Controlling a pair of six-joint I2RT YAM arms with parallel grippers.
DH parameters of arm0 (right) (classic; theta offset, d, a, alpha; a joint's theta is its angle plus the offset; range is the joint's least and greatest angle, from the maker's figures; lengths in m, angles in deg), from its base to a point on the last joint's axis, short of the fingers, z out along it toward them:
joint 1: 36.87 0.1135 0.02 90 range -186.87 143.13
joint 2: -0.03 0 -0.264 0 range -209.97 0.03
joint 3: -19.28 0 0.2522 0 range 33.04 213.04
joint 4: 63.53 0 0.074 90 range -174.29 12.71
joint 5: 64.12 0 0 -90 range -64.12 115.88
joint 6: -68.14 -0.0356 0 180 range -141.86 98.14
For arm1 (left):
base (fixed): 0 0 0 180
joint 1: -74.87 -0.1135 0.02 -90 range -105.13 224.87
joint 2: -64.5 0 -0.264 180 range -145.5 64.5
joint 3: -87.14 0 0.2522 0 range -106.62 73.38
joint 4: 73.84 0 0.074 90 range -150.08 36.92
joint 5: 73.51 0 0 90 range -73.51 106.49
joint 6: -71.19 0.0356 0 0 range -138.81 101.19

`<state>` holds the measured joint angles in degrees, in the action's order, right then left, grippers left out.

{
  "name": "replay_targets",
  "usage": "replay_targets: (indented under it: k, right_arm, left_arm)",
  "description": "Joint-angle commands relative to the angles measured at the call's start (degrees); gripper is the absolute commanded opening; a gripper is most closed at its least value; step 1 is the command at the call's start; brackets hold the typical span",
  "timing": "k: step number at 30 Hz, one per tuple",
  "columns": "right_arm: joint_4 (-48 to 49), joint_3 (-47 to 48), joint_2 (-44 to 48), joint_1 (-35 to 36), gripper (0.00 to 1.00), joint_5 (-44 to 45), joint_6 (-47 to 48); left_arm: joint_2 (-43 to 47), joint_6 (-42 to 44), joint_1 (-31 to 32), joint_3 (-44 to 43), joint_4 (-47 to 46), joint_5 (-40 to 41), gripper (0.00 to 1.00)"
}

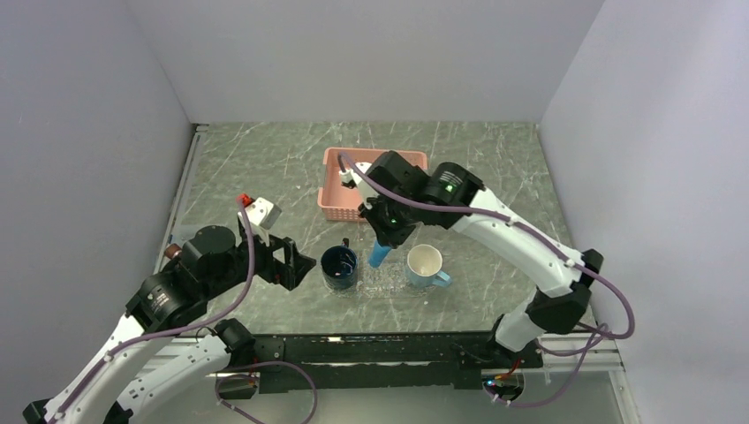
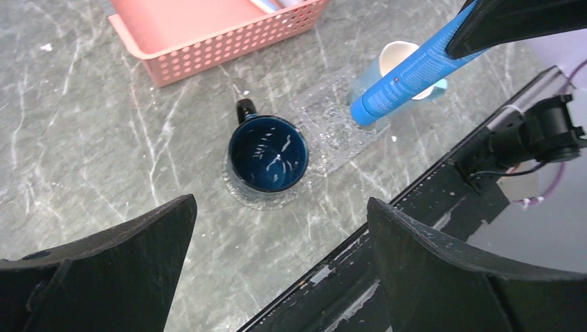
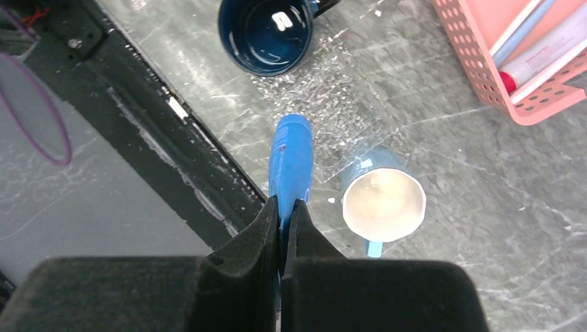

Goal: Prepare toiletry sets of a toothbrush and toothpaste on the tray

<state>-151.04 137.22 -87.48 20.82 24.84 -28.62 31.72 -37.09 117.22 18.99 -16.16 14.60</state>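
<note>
Above the clear tray point(image 3: 325, 90), between the dark blue mug point(image 3: 266, 31) and the pale mug point(image 3: 383, 204), the right fingers point(image 3: 263, 235) are pressed together on the upper end of the blue toothpaste point(image 3: 291, 159), which hangs nearly upright with its free end pointing down at the tray's textured surface. We cannot tell from any view whether that end touches the plastic. The left fingers point(image 2: 124, 256) are spread wide and grip nothing; they hover over the grey worktop point(image 1: 265, 168) on the near-left side of the dark mug. The pink basket point(image 3: 484, 69) at the far side holds further slim pale items and a white tube with a red cap. We see no toothbrush on the tray. We judge the step in hand to be placing the tube. To do it well, we would lower the tube until its free end rests on bare tray between the two mugs. We would then tilt the wrist so the tube lies flat rather than toppling against a mug rim, and part the fingers only once it is supported. Room should be left beside the tube for a toothbrush. The left arm should hold clear of the dark mug, which stands on the tray's edge and could shift it if knocked.
</note>
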Motion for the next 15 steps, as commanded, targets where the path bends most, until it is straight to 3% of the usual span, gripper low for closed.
replay_targets:
  k: [1, 15]
  right_arm:
    - [-1.73, 4.95, -2.99, 0.15, 0.0, 6.13, -2.68]
    - [-3.0, 9.16, -11.36, 0.14, 0.0, 11.09, -6.12]
  left_arm:
    - [1.29, 0.76, -0.19, 2.03, -1.96, 5.16, 0.99]
    - [5.14, 1.06, -0.24, 8.72, -4.63, 8.33, 1.0]
